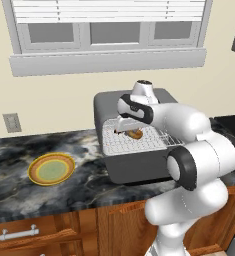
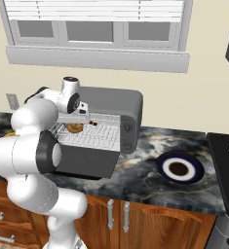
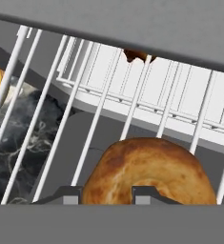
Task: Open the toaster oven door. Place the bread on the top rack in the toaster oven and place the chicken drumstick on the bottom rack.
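Observation:
The toaster oven (image 1: 131,100) (image 2: 113,103) stands on the counter with its door (image 1: 139,169) (image 2: 86,164) folded down flat. A silver wire rack (image 1: 116,145) (image 2: 99,137) is slid out over the door. My gripper (image 1: 125,129) (image 2: 76,121) (image 3: 108,194) hangs over that rack, shut on the bread (image 1: 136,134) (image 2: 75,128) (image 3: 149,169), a tan-brown bun resting at the wires. A second rack (image 3: 147,107) lies lower and farther in. A dark reddish-brown bit, the chicken drumstick (image 3: 136,55) (image 2: 92,123), peeks out beyond it, mostly hidden.
A yellow plate (image 1: 51,169) lies on the dark marble counter left of the oven. A blue-rimmed plate (image 2: 179,169) lies to its right, with a black cooktop (image 2: 225,165) beyond. A window sill (image 1: 106,62) runs above the oven.

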